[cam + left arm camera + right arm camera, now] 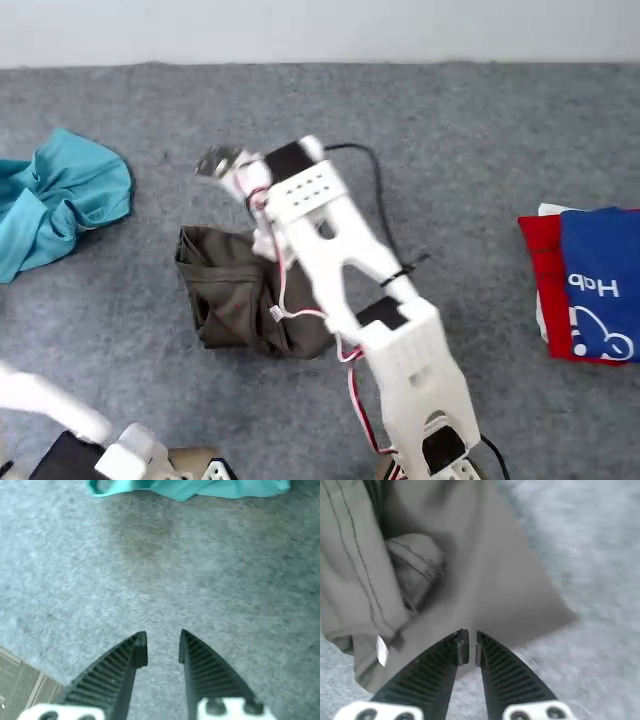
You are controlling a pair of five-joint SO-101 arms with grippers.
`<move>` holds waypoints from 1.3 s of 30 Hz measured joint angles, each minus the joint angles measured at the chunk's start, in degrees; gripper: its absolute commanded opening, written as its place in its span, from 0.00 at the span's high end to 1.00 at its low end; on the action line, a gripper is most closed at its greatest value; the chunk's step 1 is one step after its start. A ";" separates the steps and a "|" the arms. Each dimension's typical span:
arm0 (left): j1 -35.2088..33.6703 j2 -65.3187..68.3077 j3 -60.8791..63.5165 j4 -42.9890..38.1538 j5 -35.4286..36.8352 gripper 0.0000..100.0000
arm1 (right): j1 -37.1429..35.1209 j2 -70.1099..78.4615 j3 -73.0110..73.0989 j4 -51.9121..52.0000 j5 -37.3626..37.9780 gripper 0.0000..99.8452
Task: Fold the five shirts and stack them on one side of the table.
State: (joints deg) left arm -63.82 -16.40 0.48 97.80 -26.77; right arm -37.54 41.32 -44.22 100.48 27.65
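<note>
The right tool (469,647), tips almost pressed together and pinching nothing, is hanging over the olive shirt (235,290), which is lying loosely folded in the middle of the grey bench (470,140). The left tool (163,647), slightly spread and empty, is pointing down at the bench near the crumpled teal shirt (60,195). Well apart from both, a blue shirt (603,285) is sitting atop a red shirt (540,265) at the opposite edge.
</note>
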 measured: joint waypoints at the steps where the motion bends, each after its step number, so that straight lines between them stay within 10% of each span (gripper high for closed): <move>1: -1.32 0.00 -0.62 0.00 0.00 0.88 | -2.11 1.32 0.00 0.00 0.00 0.97; 11: -11.60 0.00 -4.13 0.00 0.00 0.88 | -22.33 4.31 -10.37 0.00 -2.81 0.99; 39: -12.13 0.00 -4.13 0.00 0.00 0.88 | 13.45 7.21 -0.18 -5.36 -3.25 0.99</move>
State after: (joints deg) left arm -75.96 -16.40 -3.65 97.80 -26.77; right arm -24.09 48.53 -44.40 95.12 24.40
